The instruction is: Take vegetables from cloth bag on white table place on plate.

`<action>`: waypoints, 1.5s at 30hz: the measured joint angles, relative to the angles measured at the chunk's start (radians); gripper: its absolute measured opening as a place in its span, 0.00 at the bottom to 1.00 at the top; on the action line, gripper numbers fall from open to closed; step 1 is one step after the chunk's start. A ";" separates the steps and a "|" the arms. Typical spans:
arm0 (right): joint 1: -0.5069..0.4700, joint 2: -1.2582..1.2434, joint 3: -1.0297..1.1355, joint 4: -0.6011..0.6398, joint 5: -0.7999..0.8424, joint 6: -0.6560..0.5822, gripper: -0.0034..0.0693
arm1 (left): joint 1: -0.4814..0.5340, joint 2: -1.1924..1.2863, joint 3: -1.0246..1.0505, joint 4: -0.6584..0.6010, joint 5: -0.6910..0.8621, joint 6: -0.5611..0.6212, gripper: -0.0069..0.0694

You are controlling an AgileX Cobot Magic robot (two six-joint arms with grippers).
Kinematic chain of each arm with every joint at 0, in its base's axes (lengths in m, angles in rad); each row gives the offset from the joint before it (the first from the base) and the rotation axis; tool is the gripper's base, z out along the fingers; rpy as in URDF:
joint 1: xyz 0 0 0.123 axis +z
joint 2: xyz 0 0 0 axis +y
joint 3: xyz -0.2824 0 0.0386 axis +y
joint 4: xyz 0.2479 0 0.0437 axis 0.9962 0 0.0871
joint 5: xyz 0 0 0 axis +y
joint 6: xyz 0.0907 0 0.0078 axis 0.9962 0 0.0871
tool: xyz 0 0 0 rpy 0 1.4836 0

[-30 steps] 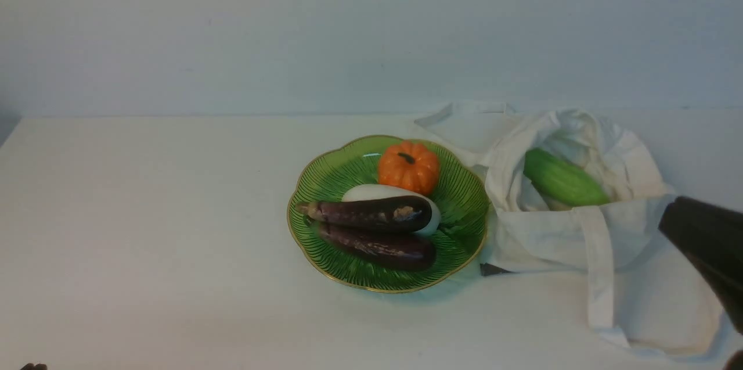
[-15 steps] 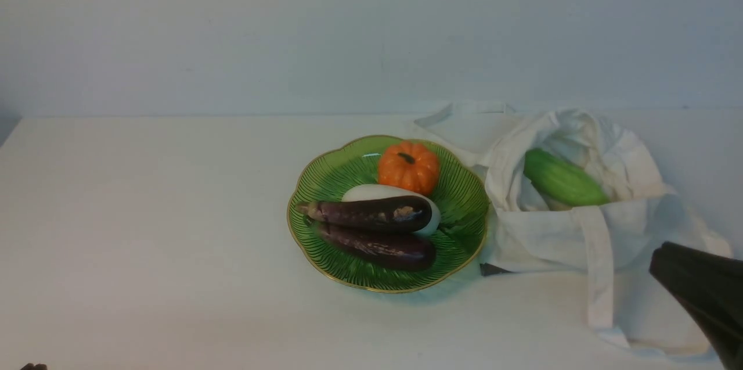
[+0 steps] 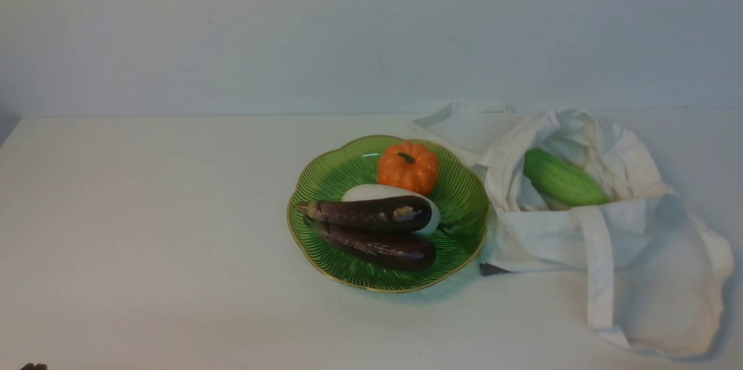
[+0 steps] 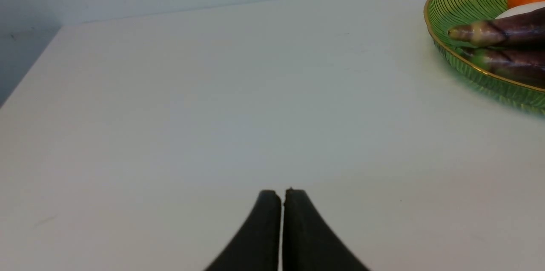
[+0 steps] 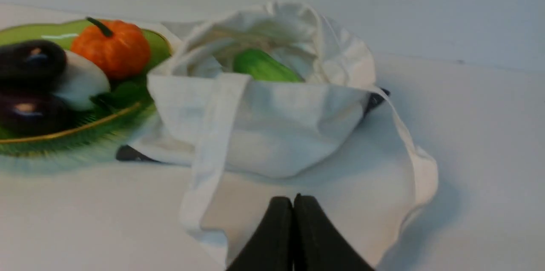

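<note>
The green plate (image 3: 458, 196) sits mid-table and holds two purple eggplants (image 3: 371, 214), a white oblong vegetable (image 3: 371, 191) and an orange pumpkin (image 3: 408, 167). The off-white cloth bag (image 3: 580, 230) lies right of the plate, its mouth open, with the green ridged gourd (image 3: 562, 179) inside. In the right wrist view my right gripper (image 5: 293, 198) is shut and empty, just short of the bag (image 5: 276, 122), and the gourd (image 5: 264, 67) shows. In the left wrist view my left gripper (image 4: 282, 192) is shut and empty over bare table (image 4: 170, 113), well away from the plate (image 4: 464, 3). Neither gripper shows in the front view.
A bag strap (image 3: 601, 277) hangs toward the table's front, another (image 3: 464, 111) loops behind the plate. A small dark corner (image 3: 493, 269) sticks out under the bag. A plain wall stands behind the table; its left edge (image 4: 30, 75) shows in the left wrist view.
My right arm, seen at the front view's right edge before, has drawn back and down out of that view. Plate, vegetables and bag have not moved.
</note>
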 joint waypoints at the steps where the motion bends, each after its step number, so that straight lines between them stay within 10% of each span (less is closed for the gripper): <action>1: -0.015 -0.012 0.003 0.001 0.013 0.000 0.03 | 0.000 0.000 0.000 0.000 0.000 0.000 0.08; 45: -0.093 -0.068 0.034 0.006 0.002 0.000 0.03 | 0.000 0.000 0.000 0.000 0.000 0.000 0.08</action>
